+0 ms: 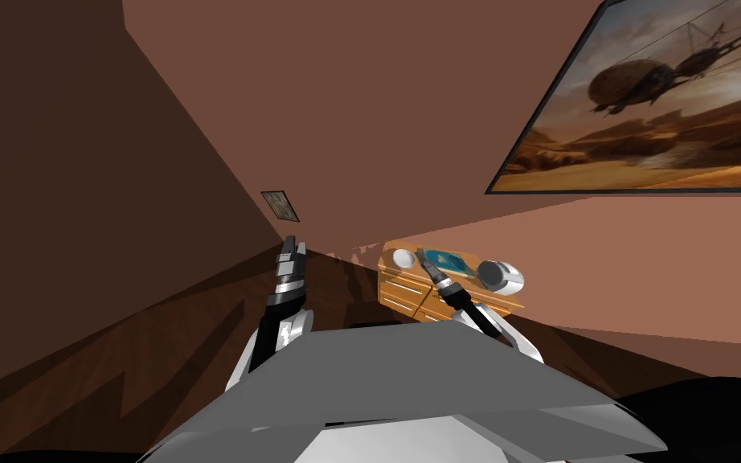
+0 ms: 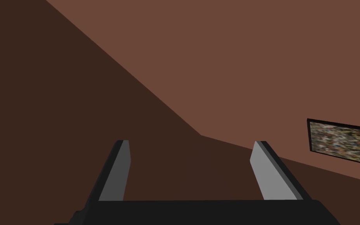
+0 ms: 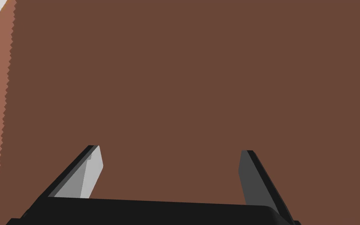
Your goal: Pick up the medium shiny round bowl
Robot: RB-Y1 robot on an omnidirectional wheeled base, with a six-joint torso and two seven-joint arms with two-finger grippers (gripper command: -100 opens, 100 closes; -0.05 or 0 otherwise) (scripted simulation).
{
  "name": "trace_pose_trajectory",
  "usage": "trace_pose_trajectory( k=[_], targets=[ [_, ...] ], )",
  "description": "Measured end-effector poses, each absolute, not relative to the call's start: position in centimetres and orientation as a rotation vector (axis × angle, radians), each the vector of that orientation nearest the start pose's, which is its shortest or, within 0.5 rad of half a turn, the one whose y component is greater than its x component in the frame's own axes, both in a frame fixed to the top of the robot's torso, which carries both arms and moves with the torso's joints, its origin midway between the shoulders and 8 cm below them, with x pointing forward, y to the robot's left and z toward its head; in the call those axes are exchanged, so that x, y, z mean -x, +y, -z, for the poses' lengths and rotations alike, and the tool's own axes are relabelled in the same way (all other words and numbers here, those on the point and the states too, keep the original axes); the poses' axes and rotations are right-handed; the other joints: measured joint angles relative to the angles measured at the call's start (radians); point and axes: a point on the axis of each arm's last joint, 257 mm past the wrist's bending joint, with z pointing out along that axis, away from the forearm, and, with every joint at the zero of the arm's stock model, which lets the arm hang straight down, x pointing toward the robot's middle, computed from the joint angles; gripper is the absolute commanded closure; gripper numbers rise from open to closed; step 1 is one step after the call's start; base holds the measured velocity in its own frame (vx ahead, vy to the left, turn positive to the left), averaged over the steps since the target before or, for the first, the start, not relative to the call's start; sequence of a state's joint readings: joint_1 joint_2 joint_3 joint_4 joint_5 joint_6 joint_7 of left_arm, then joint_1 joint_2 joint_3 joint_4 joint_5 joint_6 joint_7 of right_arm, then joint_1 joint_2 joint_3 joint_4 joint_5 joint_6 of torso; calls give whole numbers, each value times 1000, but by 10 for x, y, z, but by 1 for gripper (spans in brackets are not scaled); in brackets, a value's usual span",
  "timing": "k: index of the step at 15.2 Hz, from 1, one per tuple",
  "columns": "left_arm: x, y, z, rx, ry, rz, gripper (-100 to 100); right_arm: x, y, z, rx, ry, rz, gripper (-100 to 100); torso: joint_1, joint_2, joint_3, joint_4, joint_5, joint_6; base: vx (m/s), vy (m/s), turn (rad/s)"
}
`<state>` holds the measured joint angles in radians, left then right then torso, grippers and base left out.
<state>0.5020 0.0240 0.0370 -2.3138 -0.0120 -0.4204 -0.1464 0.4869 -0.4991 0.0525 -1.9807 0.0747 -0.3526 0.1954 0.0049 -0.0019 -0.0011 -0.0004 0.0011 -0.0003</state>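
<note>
Head view: nearest are my two forearms. The left gripper (image 1: 294, 241) is raised over the floor, well left of the wooden dresser (image 1: 409, 301), apparently parked out of the way. The right gripper (image 1: 421, 256) reaches over the dresser top, just beside a small round bowl (image 1: 403, 259) at the dresser's left end. I take this bowl as the target. It is plain white with a pale grey hollow and sits upright. A teal book (image 1: 449, 260) lies mid-dresser, and a larger round vessel (image 1: 502, 276) sits at the dresser's right end.

Left wrist view: the left gripper (image 2: 191, 142) has its fingers spread wide, holding nothing.

Right wrist view: the right gripper (image 3: 170, 149) is also spread and empty. It faces the brown wall (image 3: 198, 78) behind the dresser, probably lined up before descending.
</note>
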Motion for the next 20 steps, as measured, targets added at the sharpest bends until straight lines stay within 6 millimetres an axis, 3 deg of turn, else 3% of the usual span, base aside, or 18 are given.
trace_pose_trajectory(
  k=[10,20],
  targets=[
    [-349,289,-24,608,703,1110,0,-391,-293,206,-232,1594,-769,-100,0,0,0,0,0,0,31,65,57],
    [-349,289,-24,608,703,1110,0,-378,-332,259,4,1822,-586,-100,0,-2,-1,0,0,0,49,66,68]
  ],
)
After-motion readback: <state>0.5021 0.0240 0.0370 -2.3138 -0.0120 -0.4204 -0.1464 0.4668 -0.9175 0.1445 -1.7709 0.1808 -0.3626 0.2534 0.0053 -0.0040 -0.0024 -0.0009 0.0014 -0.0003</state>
